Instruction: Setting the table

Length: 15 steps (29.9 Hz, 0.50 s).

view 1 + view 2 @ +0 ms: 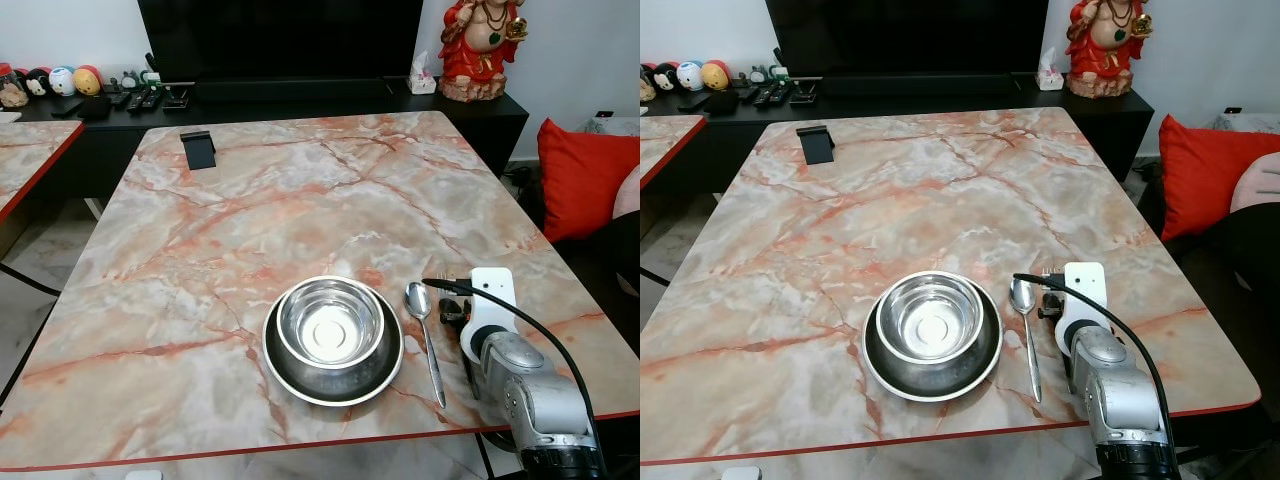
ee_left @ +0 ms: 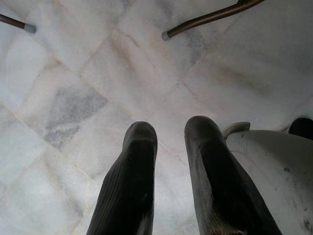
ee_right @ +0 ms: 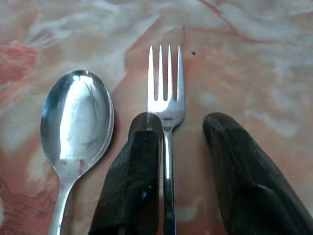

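Observation:
A steel bowl (image 1: 330,322) sits inside a wider steel plate (image 1: 290,378) near the front edge of the marble table (image 1: 300,200). Just to its right lies a spoon (image 1: 425,330), bowl end pointing away from me. A fork (image 3: 165,93) lies flat beside the spoon, tines pointing away. My right gripper (image 3: 182,122) is low over the fork, open, with the fork's neck running between the fingers, close against one finger (image 3: 139,166). My left gripper (image 2: 171,128) hangs idle over the tiled floor, its fingers slightly apart.
A small black stand (image 1: 198,148) sits at the table's far left. Behind the table is a dark console with a TV, small toys and a red statue (image 1: 480,45). A red cushion (image 1: 585,175) lies to the right, and another marble table (image 1: 25,160) to the left.

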{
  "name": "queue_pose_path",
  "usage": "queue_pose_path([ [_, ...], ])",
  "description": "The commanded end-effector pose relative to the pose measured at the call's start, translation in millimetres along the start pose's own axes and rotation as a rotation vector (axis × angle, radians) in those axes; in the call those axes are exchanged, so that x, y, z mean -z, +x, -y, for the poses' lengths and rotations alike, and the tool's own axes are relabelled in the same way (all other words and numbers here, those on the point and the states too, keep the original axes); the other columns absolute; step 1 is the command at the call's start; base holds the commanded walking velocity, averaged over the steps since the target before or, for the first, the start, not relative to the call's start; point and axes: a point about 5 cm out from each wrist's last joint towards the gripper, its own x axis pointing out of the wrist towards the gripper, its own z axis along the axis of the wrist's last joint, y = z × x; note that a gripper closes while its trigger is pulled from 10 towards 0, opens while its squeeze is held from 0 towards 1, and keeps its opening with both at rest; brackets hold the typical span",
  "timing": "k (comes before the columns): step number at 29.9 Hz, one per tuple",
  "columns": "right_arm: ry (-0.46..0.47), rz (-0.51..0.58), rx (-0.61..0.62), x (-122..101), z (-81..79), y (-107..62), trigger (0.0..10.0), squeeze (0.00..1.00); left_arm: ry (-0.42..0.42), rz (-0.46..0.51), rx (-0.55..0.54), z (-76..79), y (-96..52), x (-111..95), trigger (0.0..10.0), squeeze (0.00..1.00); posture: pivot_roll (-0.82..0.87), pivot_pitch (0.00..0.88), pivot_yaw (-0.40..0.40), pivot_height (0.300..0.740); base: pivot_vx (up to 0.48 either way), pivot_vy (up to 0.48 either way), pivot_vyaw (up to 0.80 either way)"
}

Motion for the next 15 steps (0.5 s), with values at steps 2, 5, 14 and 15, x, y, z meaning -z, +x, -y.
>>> queue_pose_path([
  [2, 0.013, 0.071, 0.0, -14.5, -1.2, -2.9, 10.0, 0.0, 0.023, -0.019, -0.002, -3.0, -0.6, 2.0, 10.0, 0.0, -0.11, 0.0, 0.022, 0.707, 0.0, 0.0, 0.0],
  [5, 0.018, 0.122, 0.014, -22.1, 0.3, -4.3, 10.0, 0.0, 0.025, -0.016, 0.001, -1.9, -0.3, 1.6, 10.0, 0.0, -0.11, 0.0, 0.025, 0.707, 0.0, 0.0, 0.0],
  [14, -0.024, 0.506, -0.008, -63.6, -12.6, -17.4, 10.0, 0.0, 0.032, -0.007, 0.009, 1.3, 0.2, 0.4, 10.0, 0.0, -0.12, 0.0, 0.03, 0.707, 0.0, 0.0, 0.0],
  [15, -0.024, 0.514, -0.009, -63.8, -13.2, -17.7, 10.0, 0.0, 0.032, -0.008, 0.009, 1.2, 0.2, 0.5, 10.0, 0.0, -0.12, 0.0, 0.03, 0.707, 0.0, 0.0, 0.0],
])
